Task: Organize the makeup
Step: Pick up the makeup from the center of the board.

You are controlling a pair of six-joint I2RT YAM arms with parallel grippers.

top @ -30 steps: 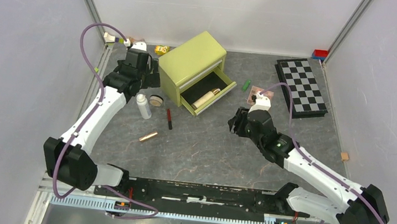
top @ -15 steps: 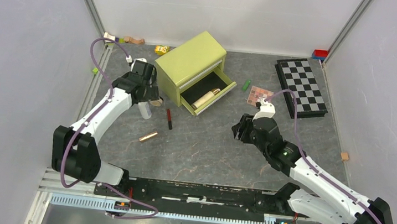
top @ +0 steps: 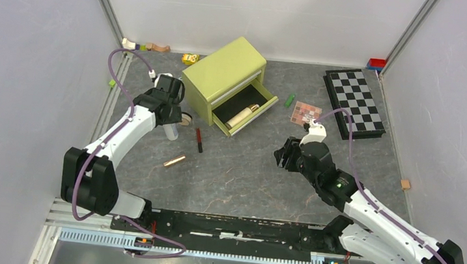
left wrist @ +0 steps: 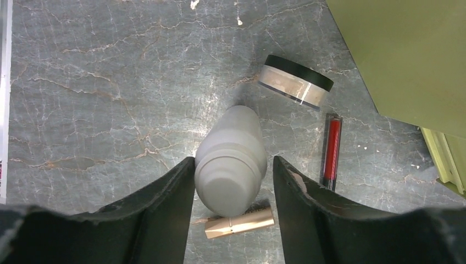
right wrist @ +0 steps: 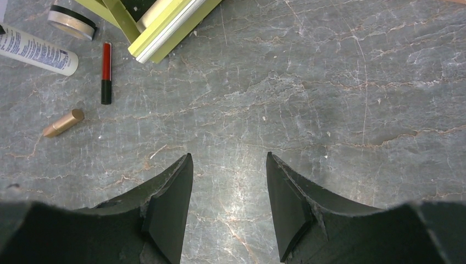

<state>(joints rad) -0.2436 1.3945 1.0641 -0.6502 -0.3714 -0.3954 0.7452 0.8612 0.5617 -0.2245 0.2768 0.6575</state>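
The white bottle (left wrist: 231, 165) sits between my left gripper's (left wrist: 232, 159) fingers, seen cap-first. The left finger touches it and a narrow gap shows at the right finger, so the jaws stand open around it. From above, the left gripper (top: 170, 113) is over the bottle (top: 170, 130), beside the green box. A round tan compact (left wrist: 294, 82), a red-black pencil (left wrist: 331, 151) and a rose-gold tube (left wrist: 239, 224) lie close by. A green stick (top: 290, 100) and a pink-brown palette (top: 305, 113) lie right of the drawer. My right gripper (right wrist: 228, 155) hangs open and empty over bare table.
The green drawer box (top: 224, 72) has its lower drawer (top: 261, 107) pulled out, with a cream tube (top: 241, 115) inside. A chequered board (top: 354, 102) lies at the back right. Toy blocks (top: 190, 58) sit along the back wall and a tan block (top: 405, 184) at the right.
My left gripper came down from beside the box onto the white bottle and its jaws narrowed around it. My right arm drew back slightly toward the near edge.
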